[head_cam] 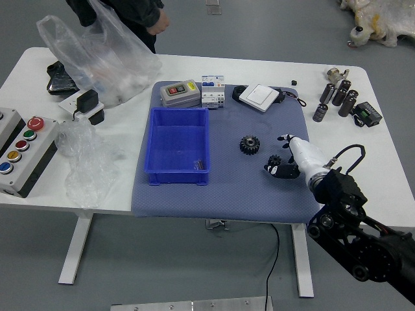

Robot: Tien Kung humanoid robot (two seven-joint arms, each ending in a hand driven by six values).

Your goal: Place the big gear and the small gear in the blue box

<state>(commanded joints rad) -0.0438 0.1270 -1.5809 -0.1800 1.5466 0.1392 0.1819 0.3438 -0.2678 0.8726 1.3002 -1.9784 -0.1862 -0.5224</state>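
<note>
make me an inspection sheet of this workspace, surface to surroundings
surface: white table with a blue-grey mat
big gear: on the mat, outside the blue box
small gear: outside the box, at the right hand; contact unclear
clutter: plastic bag, button panel, white device, dark cylinders
hands: right open, reaching in; left not in view
cables: black cable hanging below the near edge
surroundings: person's hand beyond the far edge
</note>
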